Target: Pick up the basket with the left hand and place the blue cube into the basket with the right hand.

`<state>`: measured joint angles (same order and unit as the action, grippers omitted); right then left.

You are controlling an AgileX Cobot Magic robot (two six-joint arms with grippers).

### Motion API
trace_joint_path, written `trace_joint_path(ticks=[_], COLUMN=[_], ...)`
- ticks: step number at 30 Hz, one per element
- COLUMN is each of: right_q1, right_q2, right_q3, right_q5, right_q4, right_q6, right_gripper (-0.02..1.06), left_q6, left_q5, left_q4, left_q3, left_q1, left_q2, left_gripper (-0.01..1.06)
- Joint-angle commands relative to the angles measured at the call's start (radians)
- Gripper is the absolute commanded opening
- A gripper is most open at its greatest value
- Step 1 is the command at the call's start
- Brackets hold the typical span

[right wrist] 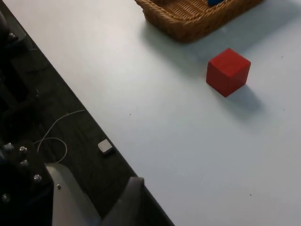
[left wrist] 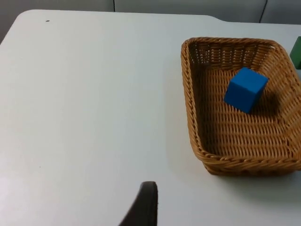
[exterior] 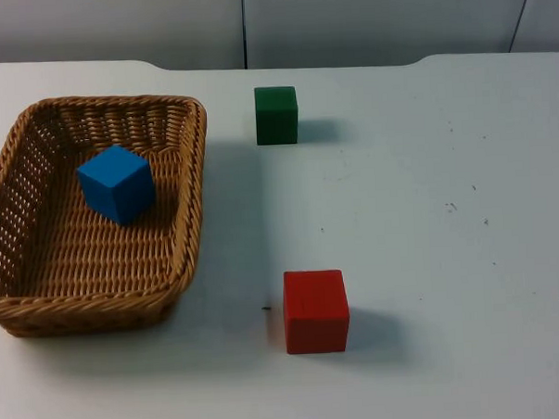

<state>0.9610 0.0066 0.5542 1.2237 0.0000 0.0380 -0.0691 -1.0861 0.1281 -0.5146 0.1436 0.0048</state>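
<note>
Red cube (exterior: 315, 310) lies nearest; blue cube (exterior: 117, 183) sits inside basket (exterior: 183, 241), well apart from both pincers, whose state I cannot tell

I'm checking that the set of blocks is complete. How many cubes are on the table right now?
3. The blue cube lies inside the basket. The green cube stands on the table beside the basket's far corner. The red cube sits nearer the front. None seem hidden.

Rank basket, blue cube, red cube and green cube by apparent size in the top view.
1. basket
2. red cube and blue cube, too alike to rank
3. green cube, though it sits farthest from the camera
</note>
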Motion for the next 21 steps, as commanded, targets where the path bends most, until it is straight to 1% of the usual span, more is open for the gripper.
trace_joint_path(ticks=[1, 11, 13, 15, 17, 21], right_q1=[0.002, 0.002, 0.002, 0.002, 0.002, 0.002], right_q2=[-0.007, -0.007, -0.007, -0.007, -0.007, -0.007], right_q3=[0.006, 0.006, 0.004, 0.004, 0.004, -0.005], right_q5=[-0.003, -0.003, -0.003, -0.036, -0.043, -0.086], right_q4=[-0.023, -0.019, -0.016, 0.0, 0.0, -0.033], right_q6=[0.011, 0.011, -0.01, -0.064, -0.07, -0.072], right_gripper=[0.95, 0.95, 0.95, 0.95, 0.95, 0.95], left_q6=[0.025, 0.029, 0.029, 0.029, 0.029, 0.029], left_q5=[0.01, 0.01, 0.01, 0.01, 0.01, 0.01], left_q4=[-0.014, -0.017, -0.017, -0.017, -0.017, -0.017], left_q3=[0.004, 0.004, 0.004, 0.004, 0.004, 0.004], left_q1=[0.002, 0.002, 0.002, 0.002, 0.002, 0.002], left_q2=[-0.005, -0.005, -0.005, -0.005, -0.005, -0.005], left_gripper=[0.84, 0.84, 0.84, 0.84, 0.84, 0.84])
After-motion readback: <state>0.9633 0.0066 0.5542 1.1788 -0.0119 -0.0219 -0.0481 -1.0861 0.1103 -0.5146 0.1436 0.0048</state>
